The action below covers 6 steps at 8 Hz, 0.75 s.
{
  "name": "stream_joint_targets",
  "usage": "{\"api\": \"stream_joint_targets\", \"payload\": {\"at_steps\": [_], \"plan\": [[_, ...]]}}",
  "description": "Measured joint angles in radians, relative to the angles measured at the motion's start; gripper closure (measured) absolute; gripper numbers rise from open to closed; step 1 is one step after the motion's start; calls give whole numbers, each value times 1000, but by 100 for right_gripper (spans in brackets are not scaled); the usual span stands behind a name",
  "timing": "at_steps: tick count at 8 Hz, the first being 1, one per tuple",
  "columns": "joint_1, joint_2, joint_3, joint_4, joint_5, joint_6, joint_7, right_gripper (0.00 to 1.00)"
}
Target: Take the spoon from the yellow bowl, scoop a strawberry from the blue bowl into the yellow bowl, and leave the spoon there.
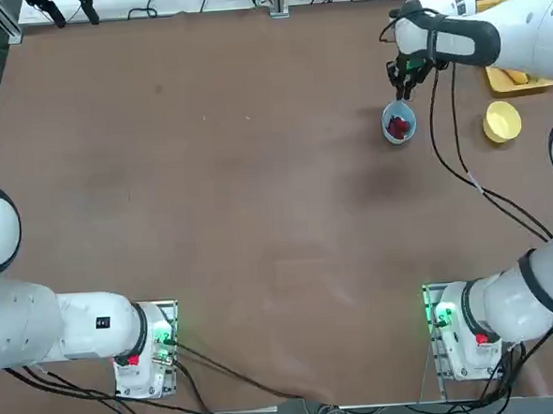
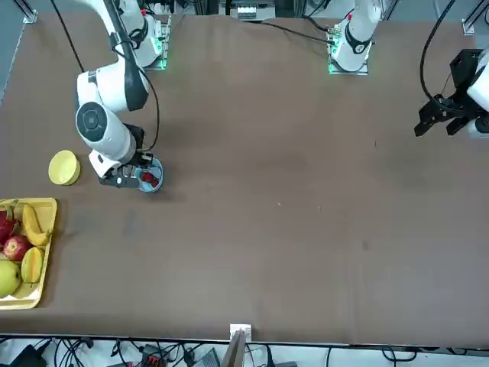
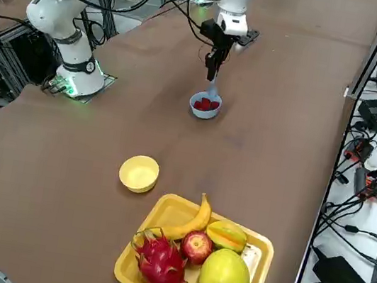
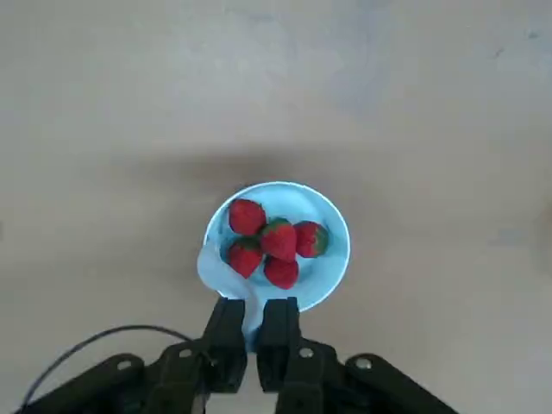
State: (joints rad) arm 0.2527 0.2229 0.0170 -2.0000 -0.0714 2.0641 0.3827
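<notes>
The scoop is the step in hand: the right gripper [image 4: 252, 332] hangs just over the blue bowl [image 4: 332, 259], its fingers pinched tight on the handle of the spoon [image 4: 226, 274], whose pale head dips at the bowl's rim, touching or nearly touching the nearest berry. The spoon is small, blue-white plastic, almost the same tint as the bowl, so its edge is hard to trace. Five red strawberries [image 4: 278, 241] with green caps lie bunched in the middle of the bowl. The next move, as I judge it, calls for sliding the head under one berry, levelling it, then lifting slowly and carrying it to the yellow bowl [image 3: 139, 173], which sits empty on the bench [image 3: 270, 126] well apart from the blue bowl, beside the fruit tray [image 3: 255, 267]. A round berry on a shallow spoon could roll off if tipped.
</notes>
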Motion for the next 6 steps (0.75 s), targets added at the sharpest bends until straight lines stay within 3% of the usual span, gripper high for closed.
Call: {"api": "stream_joint_targets", "payload": {"at_steps": [6], "plan": [[-4,26,-6,-13,3,27,3,89]]}}
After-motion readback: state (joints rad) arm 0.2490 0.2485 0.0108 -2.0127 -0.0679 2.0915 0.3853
